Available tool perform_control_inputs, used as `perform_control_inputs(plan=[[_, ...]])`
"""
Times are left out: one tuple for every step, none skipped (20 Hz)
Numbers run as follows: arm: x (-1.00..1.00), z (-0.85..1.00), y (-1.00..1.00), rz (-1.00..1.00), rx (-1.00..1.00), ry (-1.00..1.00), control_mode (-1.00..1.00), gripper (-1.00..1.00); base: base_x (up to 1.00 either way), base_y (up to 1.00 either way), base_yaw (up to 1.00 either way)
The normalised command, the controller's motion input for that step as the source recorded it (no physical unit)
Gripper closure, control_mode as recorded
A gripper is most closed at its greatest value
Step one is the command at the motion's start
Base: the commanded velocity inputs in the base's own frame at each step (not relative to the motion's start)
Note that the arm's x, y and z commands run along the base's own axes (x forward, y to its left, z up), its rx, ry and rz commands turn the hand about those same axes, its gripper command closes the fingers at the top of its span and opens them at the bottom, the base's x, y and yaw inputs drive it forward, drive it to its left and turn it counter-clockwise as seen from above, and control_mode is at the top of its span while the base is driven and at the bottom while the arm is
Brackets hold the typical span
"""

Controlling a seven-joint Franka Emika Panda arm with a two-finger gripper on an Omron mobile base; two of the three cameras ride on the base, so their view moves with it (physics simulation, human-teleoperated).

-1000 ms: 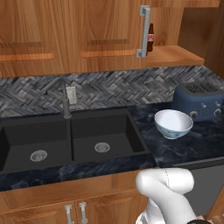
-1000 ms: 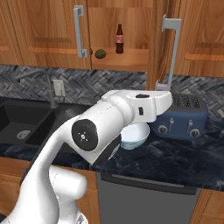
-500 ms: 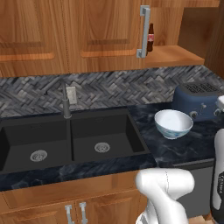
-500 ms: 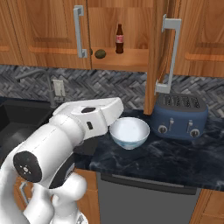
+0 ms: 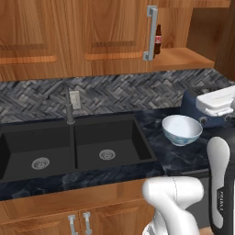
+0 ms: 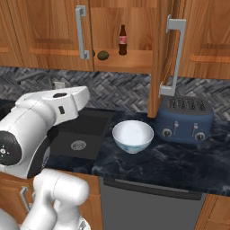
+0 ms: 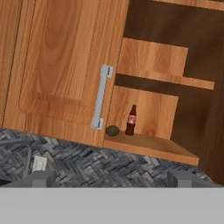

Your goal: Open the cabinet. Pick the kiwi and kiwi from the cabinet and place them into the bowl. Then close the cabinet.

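Observation:
The cabinet's (image 6: 130, 27) right door (image 6: 162, 54) stands swung open, edge-on beside its long silver handle (image 6: 176, 54). Its left door (image 7: 65, 65) is shut. On the bottom shelf (image 7: 148, 146) lies a small olive-brown kiwi (image 7: 112, 130), also seen as a kiwi (image 6: 103, 55) just right of the left door's handle. The pale blue-white bowl (image 6: 133, 135) sits on the dark counter below, the same bowl (image 5: 181, 129) being right of the sink. My gripper (image 7: 110, 179) is open and holds nothing. It faces the open cabinet from well back.
A cola bottle (image 7: 131, 119) with a red label stands right beside the kiwi. A blue toaster (image 6: 186, 117) sits under the open door, right of the bowl. The black double sink (image 5: 73, 147) and faucet (image 5: 69, 108) lie to the left.
My arm has drawn back from the open door and the toaster, swinging away over the counter. The bowl is now uncovered in the right base view. The jaws stayed open.

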Motion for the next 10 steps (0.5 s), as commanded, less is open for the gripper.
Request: perform_control_inputs(plan=[[0.36,0.00,1.00,0.21,0.14,0.00,-1.00,-1.00,0.00,0.00,0.00],[0.32,0.00,1.00,0.19,0.14,0.00,-1.00,-1.00,0.00,0.00,0.00],[0.36,0.00,1.00,0.17,0.14,0.00,-1.00,-1.00,0.00,0.00,0.00],[0.39,0.00,1.00,0.15,0.13,0.00,-1.00,-1.00,0.00,0.00,0.00],[0.39,-0.06,0.96,0.11,0.15,0.00,-1.00,-1.00,0.00,0.00,0.00],[0.50,-0.09,0.81,0.07,0.19,0.03,-1.00,-1.00,0.00,0.00,0.00],[0.41,-0.02,0.70,0.05,0.20,0.00,-1.00,-1.00,0.00,0.00,0.00],[0.30,0.00,0.59,0.03,0.17,0.00,-1.00,-1.00,0.00,0.00,0.00],[0.29,0.00,0.53,0.02,0.17,0.00,-1.00,-1.00,0.00,0.00,0.00],[0.27,0.00,0.41,0.01,0.17,0.00,-1.00,-1.00,0.00,0.00,0.00]])
